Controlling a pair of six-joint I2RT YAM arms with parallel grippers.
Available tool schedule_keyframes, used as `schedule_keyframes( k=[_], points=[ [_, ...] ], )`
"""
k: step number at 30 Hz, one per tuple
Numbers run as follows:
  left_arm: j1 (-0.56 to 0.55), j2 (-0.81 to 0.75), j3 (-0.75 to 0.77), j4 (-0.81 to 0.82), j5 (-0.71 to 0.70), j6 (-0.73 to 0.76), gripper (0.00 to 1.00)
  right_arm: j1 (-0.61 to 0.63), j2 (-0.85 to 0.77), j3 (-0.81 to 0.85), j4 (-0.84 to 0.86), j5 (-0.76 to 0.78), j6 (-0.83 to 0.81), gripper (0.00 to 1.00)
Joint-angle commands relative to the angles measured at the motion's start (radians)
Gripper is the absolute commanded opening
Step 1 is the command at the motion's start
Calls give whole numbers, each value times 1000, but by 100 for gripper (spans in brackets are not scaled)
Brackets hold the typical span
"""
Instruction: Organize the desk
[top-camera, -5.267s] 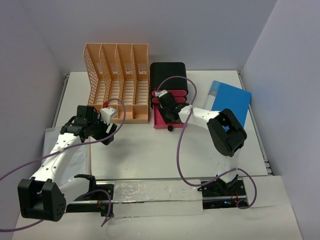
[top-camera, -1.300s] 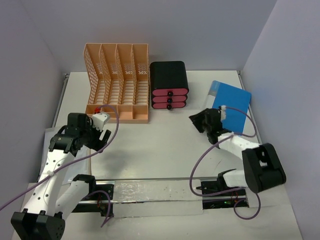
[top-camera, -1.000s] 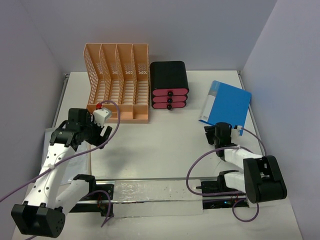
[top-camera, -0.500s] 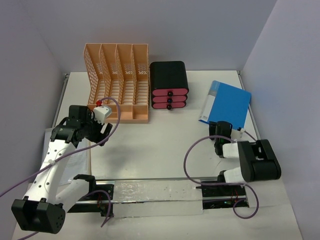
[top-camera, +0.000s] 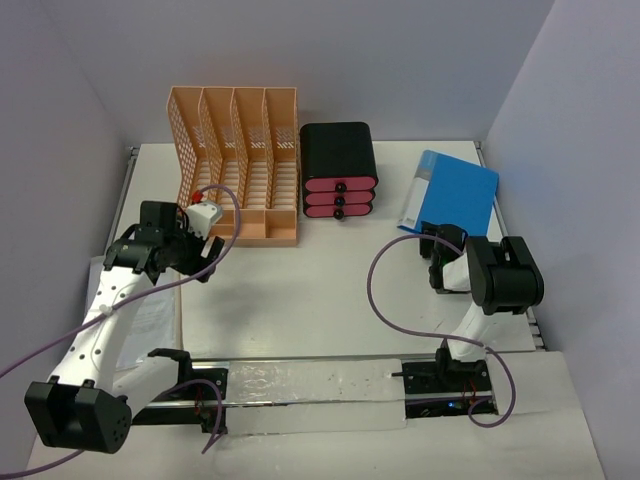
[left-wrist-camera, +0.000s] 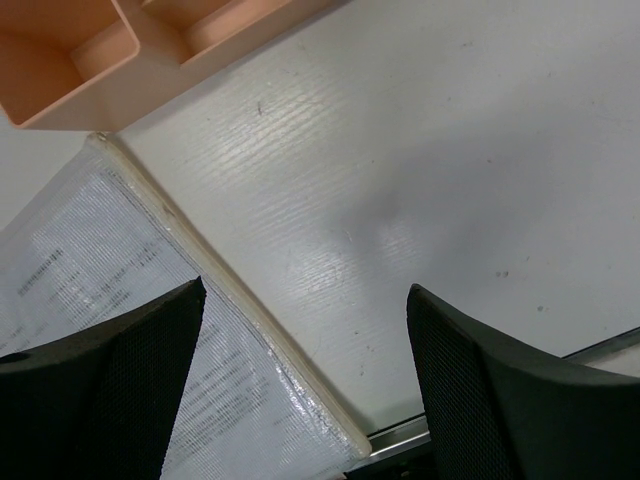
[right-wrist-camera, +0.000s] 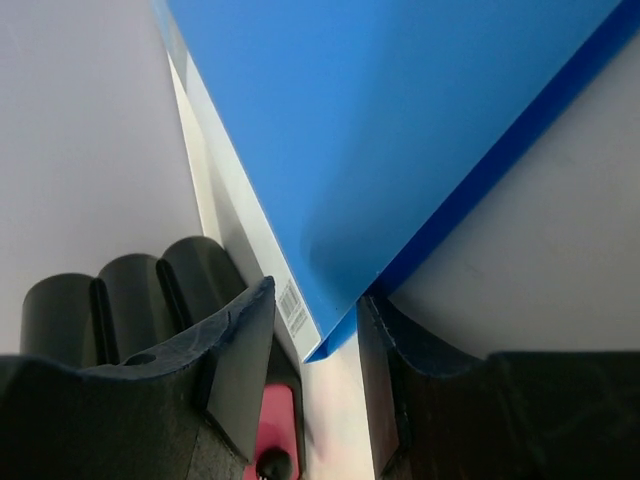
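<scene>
The desk (top-camera: 300, 290) is a white tabletop with thin metal edge rails. A blue binder (top-camera: 455, 195) lies at its far right. My right gripper (top-camera: 436, 240) sits at the binder's near left corner. In the right wrist view that corner (right-wrist-camera: 330, 330) is between my open right gripper's (right-wrist-camera: 315, 295) fingers; one finger (right-wrist-camera: 385, 350) touches the blue edge and a gap remains at the other. My left gripper (top-camera: 203, 262) is open and empty. In the left wrist view it (left-wrist-camera: 305, 300) hovers over the edge of a clear document sleeve (left-wrist-camera: 100, 290).
A peach lattice file rack (top-camera: 240, 150) stands at the back left; its base shows in the left wrist view (left-wrist-camera: 70, 50). A black box with pink drawers (top-camera: 338, 150) stands beside it, drawers shut. The clear sleeve (top-camera: 140, 310) lies at the desk's near left edge.
My right arm left the drawer box, whose bottom drawer is now shut, and swung to the binder's near corner. The binder has shifted slightly away. My left gripper edged toward the rack.
</scene>
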Motion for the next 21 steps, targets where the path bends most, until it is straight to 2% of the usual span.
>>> schedule_keyframes(
  k=[1, 8, 14, 18, 19, 20, 21],
  points=[
    [-1, 6, 70, 32, -43, -23, 88, -12, 24, 107, 54, 47, -78, 45],
    [-1, 23, 77, 35, -76, -29, 88, -17, 92, 266, 62, 43, -173, 44],
    [-1, 45, 85, 41, -98, -39, 88, -46, 259, 409, 33, -32, -50, 43],
    [-1, 47, 87, 40, -108, -40, 88, -52, 313, 493, -28, -46, -37, 44],
    [-1, 48, 86, 41, -110, -41, 88, -53, 312, 508, -48, -46, -44, 42],
    [-1, 47, 83, 42, -112, -41, 88, -53, 307, 528, -75, -46, -60, 35],
    [-1, 48, 82, 43, -112, -44, 88, -53, 298, 553, -109, -48, -86, 24]
  ],
)
